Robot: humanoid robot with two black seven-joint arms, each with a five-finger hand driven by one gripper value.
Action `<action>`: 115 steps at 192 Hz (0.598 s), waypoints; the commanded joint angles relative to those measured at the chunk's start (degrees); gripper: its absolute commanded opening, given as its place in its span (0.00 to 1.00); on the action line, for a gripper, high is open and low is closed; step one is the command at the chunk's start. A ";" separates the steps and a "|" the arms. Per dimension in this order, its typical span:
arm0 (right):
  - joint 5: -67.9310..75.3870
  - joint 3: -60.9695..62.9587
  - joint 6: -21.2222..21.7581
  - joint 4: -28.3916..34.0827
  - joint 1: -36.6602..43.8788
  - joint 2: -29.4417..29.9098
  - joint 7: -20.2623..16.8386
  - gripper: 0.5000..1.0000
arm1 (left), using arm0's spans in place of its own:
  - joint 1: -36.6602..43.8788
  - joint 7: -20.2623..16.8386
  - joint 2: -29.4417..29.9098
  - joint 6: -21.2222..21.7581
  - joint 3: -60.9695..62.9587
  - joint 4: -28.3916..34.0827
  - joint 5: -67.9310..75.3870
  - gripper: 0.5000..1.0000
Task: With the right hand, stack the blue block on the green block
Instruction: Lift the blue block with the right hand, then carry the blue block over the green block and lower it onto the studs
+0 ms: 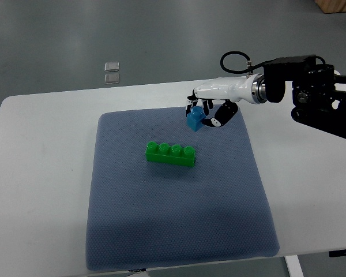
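Blue block point(195, 120) sits pinched in your right hand's point(210, 112) curled fingers point(218, 119), held tilted.
You have it over the grey mat's point(173, 231) far edge, at about one o'clock from the green block point(170, 153), which lies flat mid-mat, apart from it; mat rests on the white table point(300, 190).

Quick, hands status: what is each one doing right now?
Right hand: shut on the small blue plastic block, above the grey mat.
Left hand: not in view.
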 commanded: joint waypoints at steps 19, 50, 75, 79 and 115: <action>-4.64 0.06 -1.06 -1.98 0.17 6.08 3.84 0.00 | -0.01 0.00 0.00 0.00 0.00 0.06 0.00 1.00; -5.79 0.06 -1.24 -3.30 -0.27 7.93 6.22 0.00 | -0.01 0.00 0.00 0.00 0.00 0.06 0.00 1.00; -7.98 -0.02 -1.24 -5.41 -0.35 8.55 8.94 0.00 | -0.01 0.00 0.00 0.00 0.00 -0.03 0.00 1.00; -8.34 -0.02 -1.24 -5.76 -0.44 8.63 9.38 0.00 | -0.01 0.00 0.00 0.00 0.00 -0.03 0.00 1.00; -9.39 -0.73 -1.76 -7.43 -0.71 9.60 11.23 0.00 | -0.01 0.00 0.00 0.00 0.00 0.06 0.00 1.00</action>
